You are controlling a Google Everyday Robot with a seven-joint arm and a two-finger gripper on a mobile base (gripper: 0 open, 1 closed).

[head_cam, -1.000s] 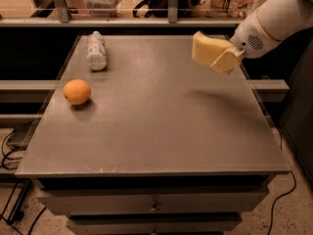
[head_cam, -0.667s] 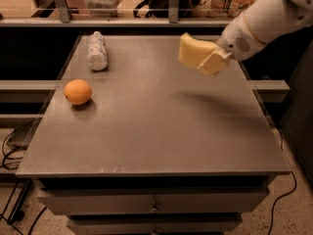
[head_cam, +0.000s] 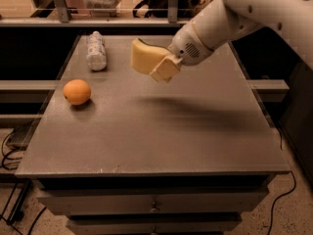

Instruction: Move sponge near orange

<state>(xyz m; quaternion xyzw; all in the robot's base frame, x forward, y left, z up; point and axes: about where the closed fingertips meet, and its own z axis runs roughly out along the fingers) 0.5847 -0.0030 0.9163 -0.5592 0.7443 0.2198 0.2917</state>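
Note:
The orange sits on the grey table near its left edge. My gripper hangs in the air above the table's middle, a little toward the back. It is shut on the sponge, whose pale yellow foam shows with a thin dark edge on top. The sponge is held clear of the table, to the right of the orange and farther back. A cream pad presses on the sponge's right end. The white arm reaches in from the upper right.
A whitish plastic bottle lies on its side at the back left of the table, behind the orange. A rail with posts runs behind the table. Drawers sit below the front edge. Cables lie on the floor at left and right.
My gripper has carried the sponge leftward over the table, from the right edge to above the middle, closer to the orange. The orange and bottle have not moved.

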